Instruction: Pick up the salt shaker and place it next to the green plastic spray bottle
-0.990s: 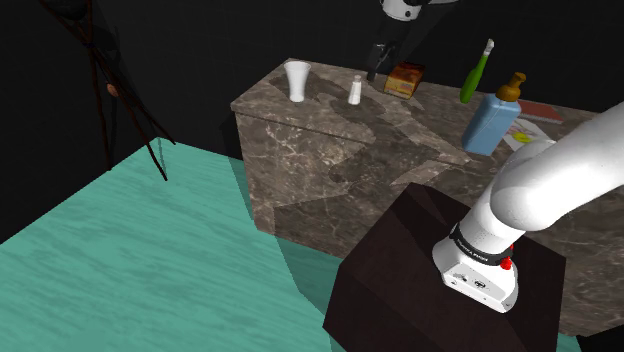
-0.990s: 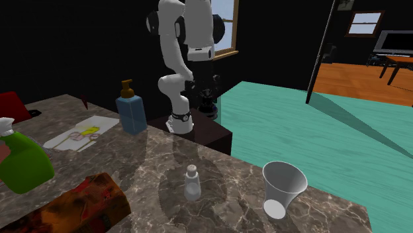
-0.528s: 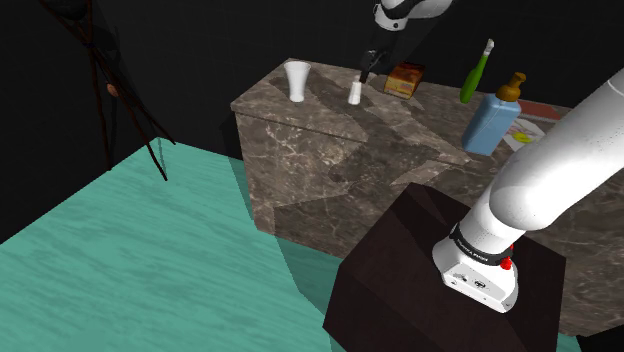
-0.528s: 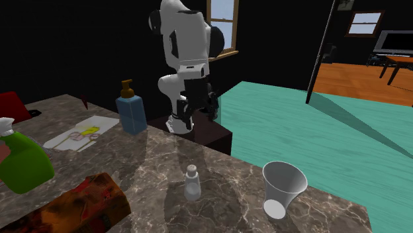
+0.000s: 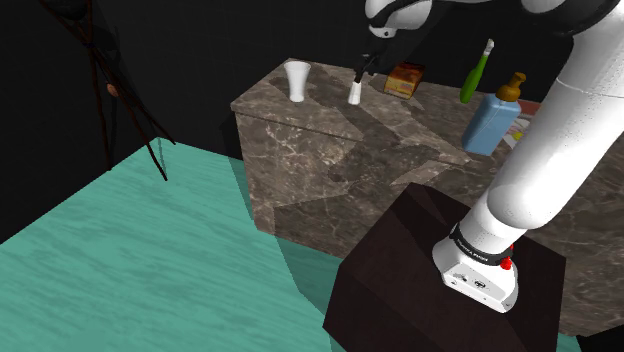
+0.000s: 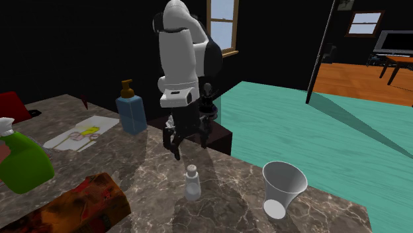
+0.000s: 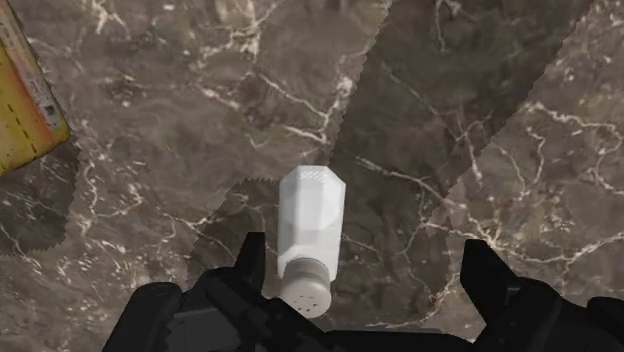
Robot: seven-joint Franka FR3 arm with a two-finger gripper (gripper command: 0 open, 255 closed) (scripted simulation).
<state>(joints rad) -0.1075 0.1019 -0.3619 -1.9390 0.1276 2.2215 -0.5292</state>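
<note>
The small white salt shaker (image 5: 354, 93) stands upright on the marble counter (image 5: 330, 135), between a white cup and an orange box. In the second exterior view the salt shaker (image 6: 192, 183) is just below my gripper (image 6: 190, 149). My black gripper (image 5: 362, 68) hangs open a short way above it without touching. From the wrist view, the salt shaker (image 7: 312, 235) lies close to one finger (image 7: 250, 262), and the other finger (image 7: 490, 266) stands well apart. The green spray bottle (image 5: 475, 75) stands at the counter's back; the same green bottle (image 6: 20, 159) is at the second exterior view's left.
A white flared cup (image 6: 283, 188) stands beside the shaker near the counter's end. An orange-red box (image 6: 73, 205) lies between shaker and green bottle. A blue pump bottle (image 5: 495, 115) and papers (image 6: 79, 134) sit nearer my stand (image 5: 440, 270). Teal floor (image 5: 150, 260) lies below.
My arm has swung out over the counter and come down. The open gripper, earlier back near the stand, now hovers just above the salt shaker, which has not moved.
</note>
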